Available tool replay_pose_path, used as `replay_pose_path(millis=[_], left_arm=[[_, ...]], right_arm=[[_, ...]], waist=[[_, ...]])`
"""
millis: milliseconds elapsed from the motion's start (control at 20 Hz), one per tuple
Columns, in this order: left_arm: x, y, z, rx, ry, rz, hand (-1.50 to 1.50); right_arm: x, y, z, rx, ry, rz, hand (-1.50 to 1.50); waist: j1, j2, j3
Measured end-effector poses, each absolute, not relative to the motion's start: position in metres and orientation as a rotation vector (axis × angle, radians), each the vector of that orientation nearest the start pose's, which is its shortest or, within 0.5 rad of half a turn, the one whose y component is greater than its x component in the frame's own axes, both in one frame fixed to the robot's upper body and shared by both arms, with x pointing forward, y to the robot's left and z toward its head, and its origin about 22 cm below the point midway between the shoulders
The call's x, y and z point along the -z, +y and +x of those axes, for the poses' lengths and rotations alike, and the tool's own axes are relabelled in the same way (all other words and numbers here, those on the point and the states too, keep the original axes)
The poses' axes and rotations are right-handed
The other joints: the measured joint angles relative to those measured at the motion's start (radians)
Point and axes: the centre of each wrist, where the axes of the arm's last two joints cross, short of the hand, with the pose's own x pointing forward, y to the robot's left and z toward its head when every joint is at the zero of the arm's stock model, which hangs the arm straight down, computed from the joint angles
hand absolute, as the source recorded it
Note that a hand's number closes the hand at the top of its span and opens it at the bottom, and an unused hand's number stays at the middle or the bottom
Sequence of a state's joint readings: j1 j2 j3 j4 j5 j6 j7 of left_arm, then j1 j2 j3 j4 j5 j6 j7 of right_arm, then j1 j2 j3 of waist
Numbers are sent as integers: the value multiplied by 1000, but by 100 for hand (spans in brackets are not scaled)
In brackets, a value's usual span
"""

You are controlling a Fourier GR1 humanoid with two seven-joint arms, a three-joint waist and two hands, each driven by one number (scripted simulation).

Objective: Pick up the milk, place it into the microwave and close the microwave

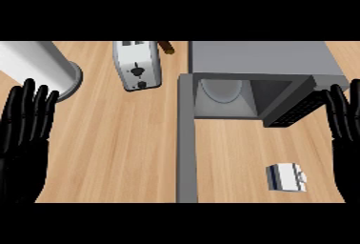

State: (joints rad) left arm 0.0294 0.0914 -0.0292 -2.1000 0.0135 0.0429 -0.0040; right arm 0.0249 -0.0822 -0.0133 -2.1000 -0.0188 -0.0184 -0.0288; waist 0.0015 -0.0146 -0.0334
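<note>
A small white milk carton (286, 177) stands on the wooden counter at the lower right, in front of the microwave. The grey microwave (262, 57) sits at the back right with its cavity showing a round glass plate (221, 90). Its door (185, 138) hangs wide open, seen edge-on as a long grey strip running toward me. My left hand (25, 138) rests open at the left edge, fingers up. At the right edge my right hand (346, 133) rests open too, to the right of the carton and apart from it.
A silver toaster (137, 66) stands at the back, left of the microwave. A white cylinder (42, 66) stands at the back left. A small brown object (167, 47) lies just right of the toaster. Bare wood lies between the open door and my left hand.
</note>
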Motion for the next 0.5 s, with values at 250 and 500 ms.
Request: replay_pose_path(millis=[250,500], left_arm=[[-123,247,206,77,-2082,58,-150],[-121,256,204,17,-2009,-27,-150]], right_arm=[[-127,-239,180,-112,-2113,36,-150],[-125,-226,155,-208,-2015,359,-150]], waist=[[-6,9,24],[-6,9,31]])
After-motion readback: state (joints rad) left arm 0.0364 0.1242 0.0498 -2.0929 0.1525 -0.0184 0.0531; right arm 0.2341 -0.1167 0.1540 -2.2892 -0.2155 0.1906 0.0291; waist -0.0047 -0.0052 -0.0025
